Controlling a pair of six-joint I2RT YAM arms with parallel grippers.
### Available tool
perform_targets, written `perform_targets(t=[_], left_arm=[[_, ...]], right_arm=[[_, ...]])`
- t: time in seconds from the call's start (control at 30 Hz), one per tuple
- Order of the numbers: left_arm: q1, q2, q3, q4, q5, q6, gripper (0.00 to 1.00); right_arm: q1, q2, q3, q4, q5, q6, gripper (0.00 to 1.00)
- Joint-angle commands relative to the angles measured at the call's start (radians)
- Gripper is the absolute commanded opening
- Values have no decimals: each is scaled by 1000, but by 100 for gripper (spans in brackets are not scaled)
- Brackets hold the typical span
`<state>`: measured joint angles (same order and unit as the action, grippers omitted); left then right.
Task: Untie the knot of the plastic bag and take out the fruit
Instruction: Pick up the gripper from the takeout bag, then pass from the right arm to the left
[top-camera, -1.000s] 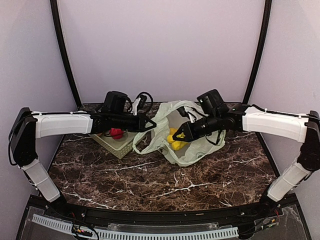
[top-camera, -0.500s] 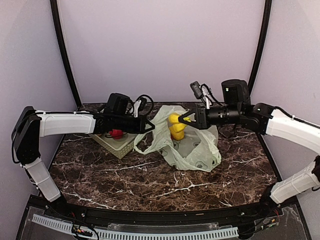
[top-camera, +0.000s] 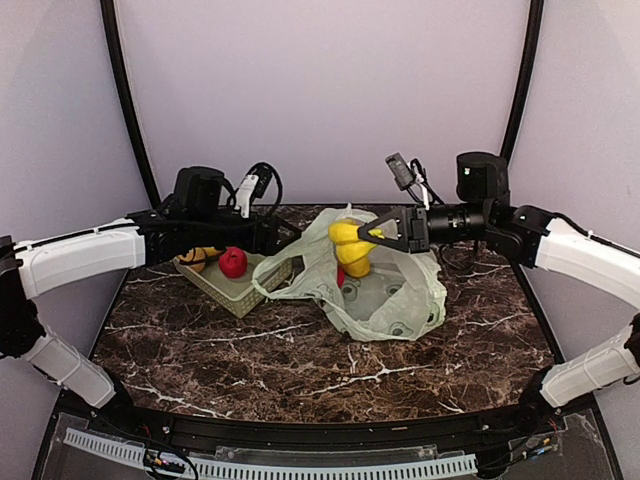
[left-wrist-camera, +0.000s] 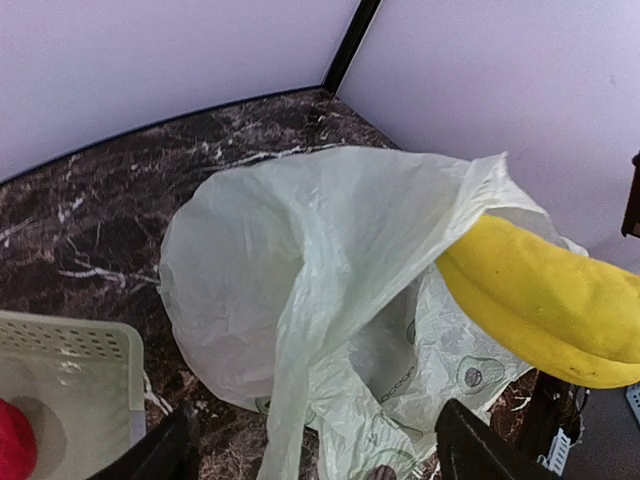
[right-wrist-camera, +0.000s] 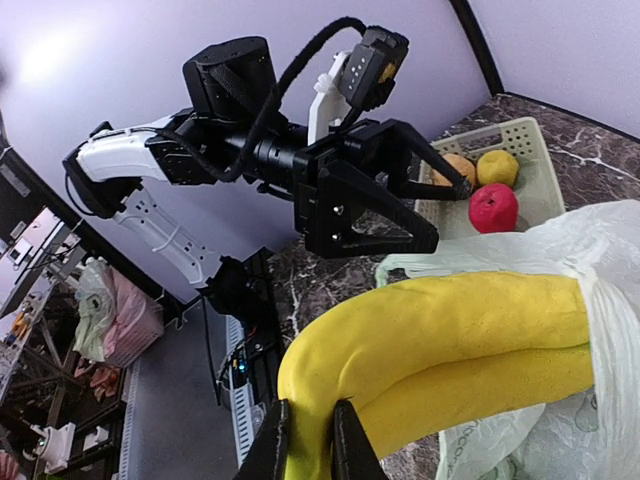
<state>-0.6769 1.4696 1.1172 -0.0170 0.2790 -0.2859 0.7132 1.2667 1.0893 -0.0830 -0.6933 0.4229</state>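
The pale green plastic bag lies on the table with its mouth open; no knot shows, and a loose handle trails left. My right gripper is shut on the end of the yellow bananas, holding them partly out of the bag's mouth. In the right wrist view both fingers pinch the bananas. My left gripper stands open just left of the bag. In the left wrist view its fingers are wide apart, with a strip of the bag hanging between them, untouched.
A perforated pale green basket sits left of the bag. It holds a red apple and an orange fruit. The right wrist view also shows a yellow-green fruit in it. The back wall stands close behind.
My left gripper has opened, let go of the bag's handle and drawn back left. My right gripper has lifted the bananas partly out of the bag and holds them higher.
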Motion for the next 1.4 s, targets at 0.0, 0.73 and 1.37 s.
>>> perform_targets(t=[0.0, 0.73, 1.37], left_arm=[[-7, -128, 12, -38, 81, 128, 86], [-209, -45, 197, -220, 486, 301, 98], [-243, 33, 224, -234, 550, 318, 54]], right_arm=[[-4, 1, 70, 3, -192, -40, 0], [11, 84, 132, -135, -404, -84, 0], [21, 129, 141, -144, -382, -95, 0]])
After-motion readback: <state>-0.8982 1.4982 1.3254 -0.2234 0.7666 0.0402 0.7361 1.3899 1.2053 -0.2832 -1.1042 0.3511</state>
